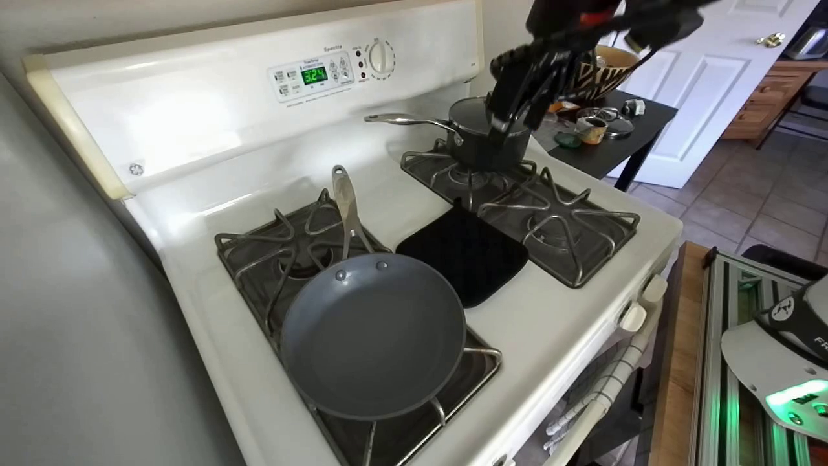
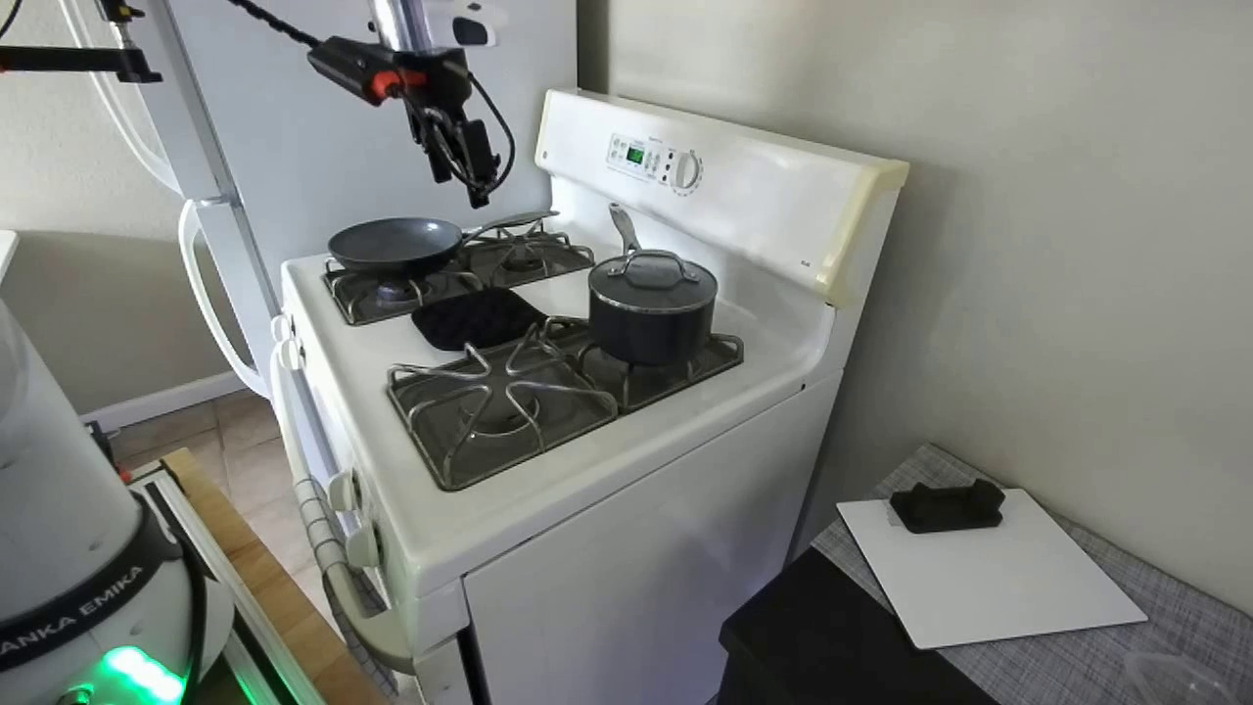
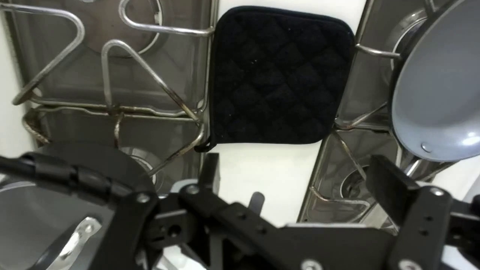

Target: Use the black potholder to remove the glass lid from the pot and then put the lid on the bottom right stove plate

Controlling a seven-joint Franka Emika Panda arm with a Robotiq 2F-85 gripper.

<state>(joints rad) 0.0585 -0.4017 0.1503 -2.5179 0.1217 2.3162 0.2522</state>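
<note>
The black quilted potholder [image 1: 467, 255] lies flat on the white stovetop between the two pairs of burners. It also shows in the other views [image 2: 478, 319] [image 3: 281, 78]. The dark pot [image 2: 649, 333] stands on the back right burner. Its glass lid [image 2: 658, 282] with a metal loop handle sits on top; the lid shows in part in the wrist view [image 3: 33, 213]. The bottom right stove plate [image 2: 497, 403] has nothing on it; it also shows here [image 1: 556, 226]. My gripper [image 3: 294, 170] is open and empty, above the stove [image 1: 515, 122] [image 2: 460, 188], apart from potholder and lid.
A grey frying pan [image 1: 375, 340] stands on the left burners, its handle pointing to the back. The pot's handle [image 1: 407, 120] points to the left. The back panel [image 2: 724, 176] rises behind the stove. A dark side table [image 1: 647, 116] with a bowl stands beyond the stove.
</note>
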